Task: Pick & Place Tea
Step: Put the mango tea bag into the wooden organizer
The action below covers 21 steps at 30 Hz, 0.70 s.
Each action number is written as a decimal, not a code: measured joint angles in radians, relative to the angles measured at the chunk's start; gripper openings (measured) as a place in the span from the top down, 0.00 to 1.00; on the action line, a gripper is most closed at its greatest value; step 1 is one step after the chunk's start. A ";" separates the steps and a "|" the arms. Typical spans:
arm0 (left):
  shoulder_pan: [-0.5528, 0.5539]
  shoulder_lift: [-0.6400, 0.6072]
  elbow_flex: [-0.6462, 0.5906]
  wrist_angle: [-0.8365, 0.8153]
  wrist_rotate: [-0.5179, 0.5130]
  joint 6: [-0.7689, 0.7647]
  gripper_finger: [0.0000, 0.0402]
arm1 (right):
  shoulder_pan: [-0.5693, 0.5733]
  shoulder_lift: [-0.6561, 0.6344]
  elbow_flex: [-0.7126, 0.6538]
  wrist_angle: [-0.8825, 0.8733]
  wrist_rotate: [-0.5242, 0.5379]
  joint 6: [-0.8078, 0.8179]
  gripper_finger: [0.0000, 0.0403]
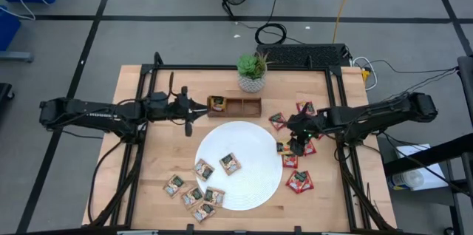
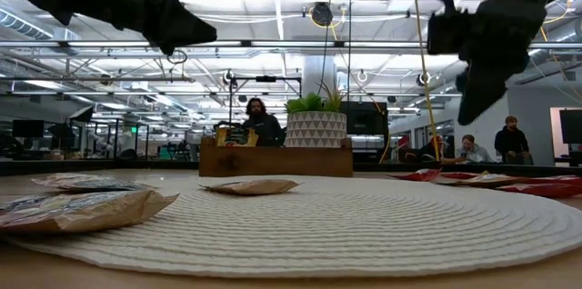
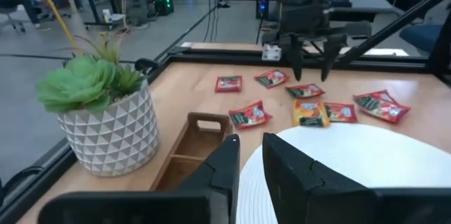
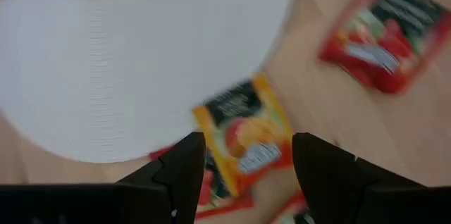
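The dark left arm reached in from the table's left side, stretched almost level, its left gripper (image 1: 189,111) hanging above the wood just left of the brown wooden three-compartment tray (image 1: 244,107). Its jaws stood only a narrow gap apart, with nothing between them. The right arm came in from the right, wrist bent downward, and the right gripper (image 1: 297,145) pointed at the sachets by the plate's right edge. Its jaws were spread wide over a small orange square sachet with dark print (image 4: 245,139), without closing on it.

The table was pale butcher-block wood (image 1: 148,168) in a black frame. A large white round woven plate (image 1: 251,183) lay at its middle, and a green succulent in a white patterned pot (image 1: 251,72) stood at the far edge beside the tray. Beyond lay grey floor with cables; the low view showed an open workshop with a few people seated or standing far back.

One yellow-orange sachet (image 1: 216,103) stood in the tray's left compartment. Two tan sachets with green print (image 1: 230,163) lay on the plate. About five more tan ones (image 1: 194,195) lay clustered at the plate's lower left edge. Some six or seven red sachets (image 1: 299,181) were scattered to the plate's right; the exact count under the gripper could not be told.
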 joint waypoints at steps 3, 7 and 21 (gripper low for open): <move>0.000 0.000 0.000 -0.007 0.000 -0.004 0.83 | -0.030 0.000 0.000 -0.028 -0.003 0.061 0.51; 0.000 0.000 0.000 -0.007 0.000 -0.002 0.83 | -0.072 0.000 -0.004 -0.042 -0.041 0.129 0.51; 0.000 0.001 0.000 -0.009 0.000 -0.004 0.83 | -0.139 0.000 -0.248 0.254 -0.159 0.325 0.51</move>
